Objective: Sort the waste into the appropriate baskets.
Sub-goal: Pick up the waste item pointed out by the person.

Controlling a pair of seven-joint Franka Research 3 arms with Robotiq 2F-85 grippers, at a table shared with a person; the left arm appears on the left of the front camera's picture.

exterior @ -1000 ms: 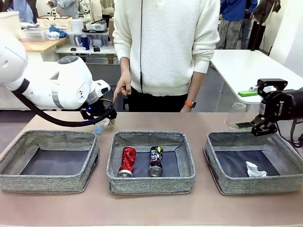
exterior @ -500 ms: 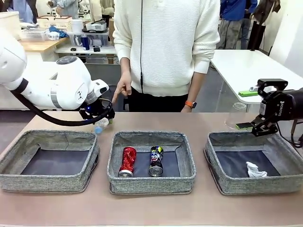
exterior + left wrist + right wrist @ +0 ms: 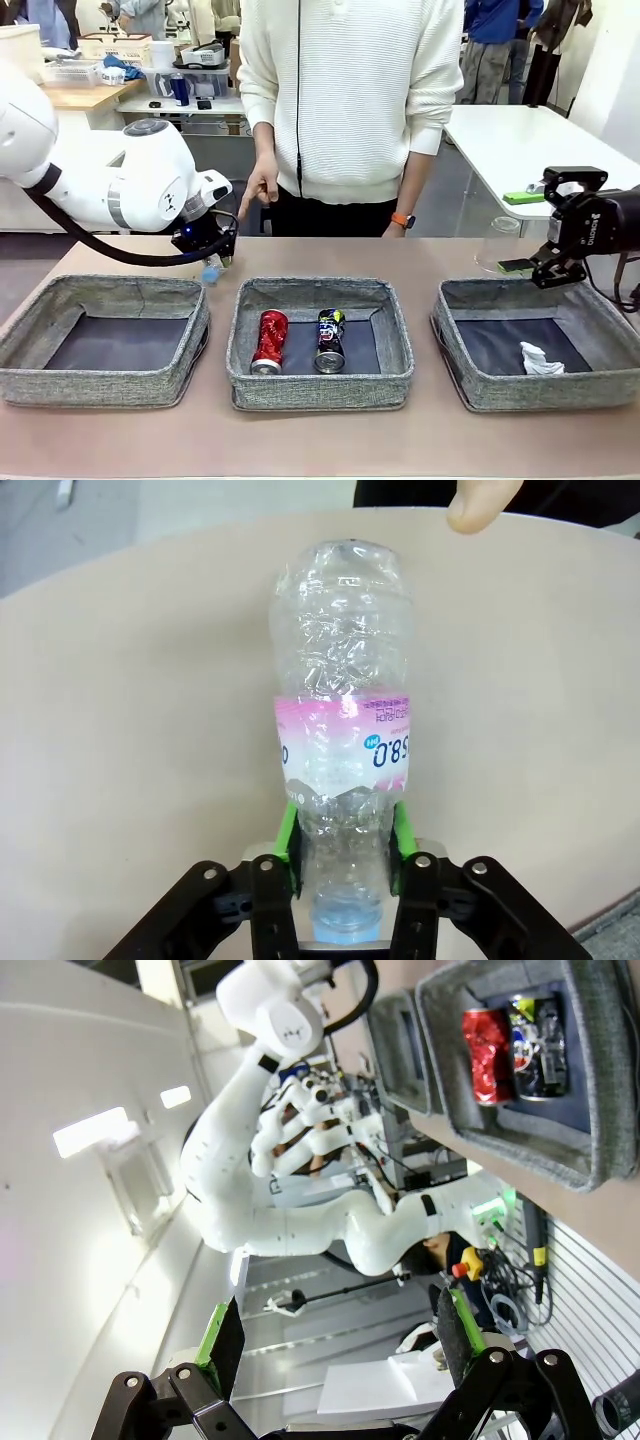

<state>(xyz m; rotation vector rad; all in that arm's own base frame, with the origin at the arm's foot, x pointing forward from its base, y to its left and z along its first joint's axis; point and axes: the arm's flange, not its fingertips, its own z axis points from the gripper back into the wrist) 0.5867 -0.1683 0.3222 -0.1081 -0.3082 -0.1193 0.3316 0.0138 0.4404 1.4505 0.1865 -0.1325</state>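
Bottle [image 3: 343, 730]: flat on the table [image 3: 420, 255], with the left gripper [image 3: 344, 828] clamped on its neck end, green pads pinching both sides just above the blue cap. In the left wrist view the long axis runs straight out from the jaws to 12 o'clock. The crumpled base is at the far end, near the person's fingertip [image 3: 480, 505] at 1 o'clock. From the front, the bottle lies just behind the left basket [image 3: 100, 288], which sits at 7 o'clock from it and holds no waste. The middle basket [image 3: 320, 290] holds the red can [image 3: 270, 340] and dark can [image 3: 329, 340], and the right basket [image 3: 540, 290] holds the paper wad [image 3: 538, 358]. My read: plastic goes left, so lift and swing to 7. The right gripper [image 3: 548, 262] is well apart at 3 o'clock, jaws spread wide and holding nothing, near the clear cup [image 3: 497, 245].
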